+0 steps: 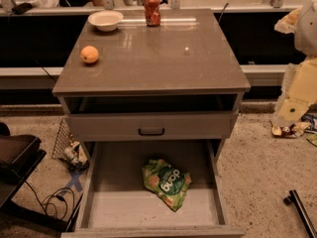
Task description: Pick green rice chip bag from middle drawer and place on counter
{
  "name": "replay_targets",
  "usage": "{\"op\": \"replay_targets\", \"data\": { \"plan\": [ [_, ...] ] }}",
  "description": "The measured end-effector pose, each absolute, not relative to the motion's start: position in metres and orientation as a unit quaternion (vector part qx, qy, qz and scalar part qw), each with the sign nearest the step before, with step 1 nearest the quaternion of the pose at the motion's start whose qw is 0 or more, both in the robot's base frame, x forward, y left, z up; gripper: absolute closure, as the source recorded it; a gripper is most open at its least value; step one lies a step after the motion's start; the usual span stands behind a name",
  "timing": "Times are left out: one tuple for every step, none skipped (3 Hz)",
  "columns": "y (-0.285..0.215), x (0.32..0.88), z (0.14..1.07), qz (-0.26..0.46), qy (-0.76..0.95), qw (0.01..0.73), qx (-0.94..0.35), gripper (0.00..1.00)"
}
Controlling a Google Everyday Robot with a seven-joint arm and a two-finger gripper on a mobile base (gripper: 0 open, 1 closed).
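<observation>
The green rice chip bag [166, 182] lies crumpled on the bare grey floor of the pulled-out middle drawer [119, 207], right of centre. Its white lettering faces up. The counter [163, 63] is the glossy grey-brown top of the cabinet, above and behind the drawer. My gripper is in view. Its pale white wrist and yellow fingers show at the right edge, well away from the drawer and the bag.
On the counter stand an orange [89, 54] at the left, a white bowl [105, 20] and a red can [152, 9] at the back. A shut drawer front with a black handle [151, 131] sits above the open drawer. A black stand and cables [20, 167] are at the left. A black bar [299, 209] lies on the floor at the right.
</observation>
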State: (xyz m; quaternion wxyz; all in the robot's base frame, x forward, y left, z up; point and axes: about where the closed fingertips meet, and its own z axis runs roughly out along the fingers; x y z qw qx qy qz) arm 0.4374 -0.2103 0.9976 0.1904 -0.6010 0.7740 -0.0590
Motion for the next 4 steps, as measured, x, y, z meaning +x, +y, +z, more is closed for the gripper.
{"op": "replay_targets", "data": {
  "plan": [
    [-0.21,0.437,0.998,-0.059,0.774,0.19,-0.601,0.0],
    [-0.208,0.44,0.983,-0.054,0.783,0.204,-0.586,0.0],
    [-0.186,0.423,0.929,-0.01,0.79,0.245,-0.562,0.0],
    [-0.167,0.406,0.865,0.044,0.796,0.271,-0.54,0.0]
  ]
}}
